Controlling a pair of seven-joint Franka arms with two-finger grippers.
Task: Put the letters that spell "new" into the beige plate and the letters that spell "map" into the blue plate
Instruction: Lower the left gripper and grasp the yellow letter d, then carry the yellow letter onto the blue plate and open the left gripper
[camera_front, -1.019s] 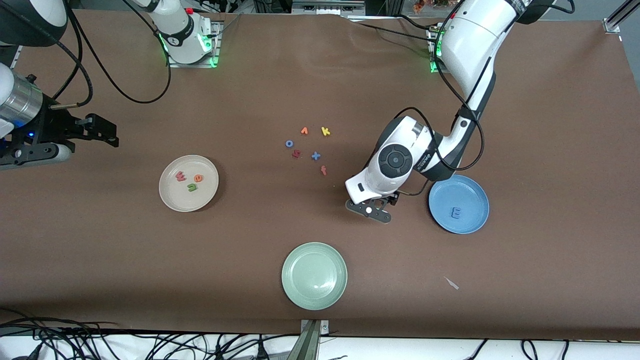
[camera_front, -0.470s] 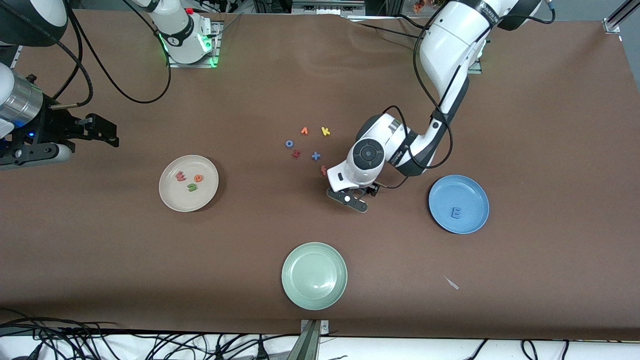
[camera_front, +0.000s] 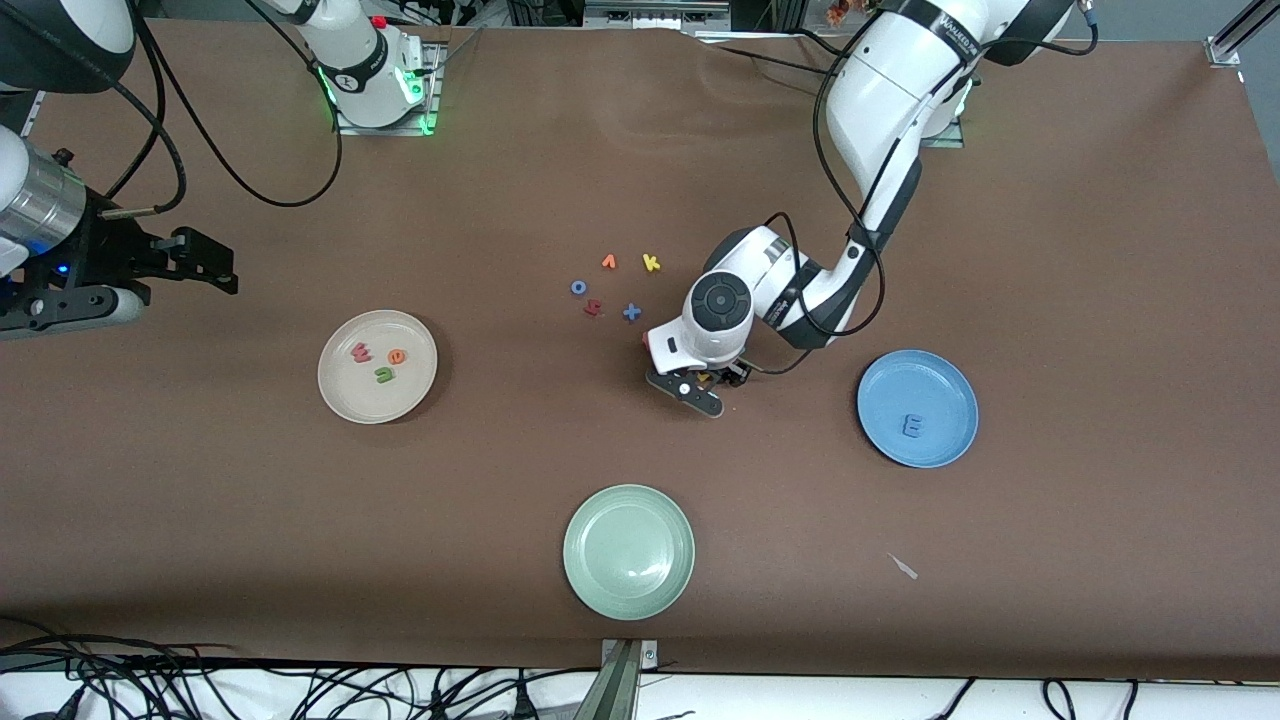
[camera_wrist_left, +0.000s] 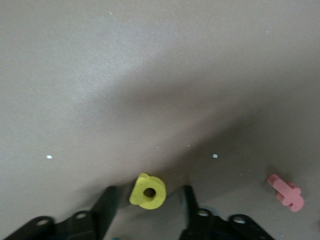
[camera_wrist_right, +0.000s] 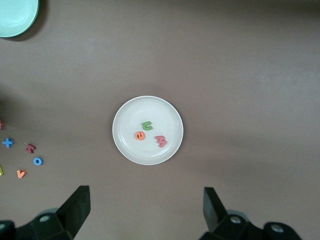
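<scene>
Now the left gripper (camera_wrist_left: 146, 210), low over the table, has its fingers straddling the yellow a (camera_wrist_left: 148, 191) without pinching, while the right gripper (camera_wrist_right: 145, 205) waits wide above the beige plate (camera_wrist_right: 122, 142).

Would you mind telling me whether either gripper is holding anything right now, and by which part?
The yellow a sits between the left gripper's fingers, but contact cannot be told. The right gripper waits open, holding nothing.
</scene>
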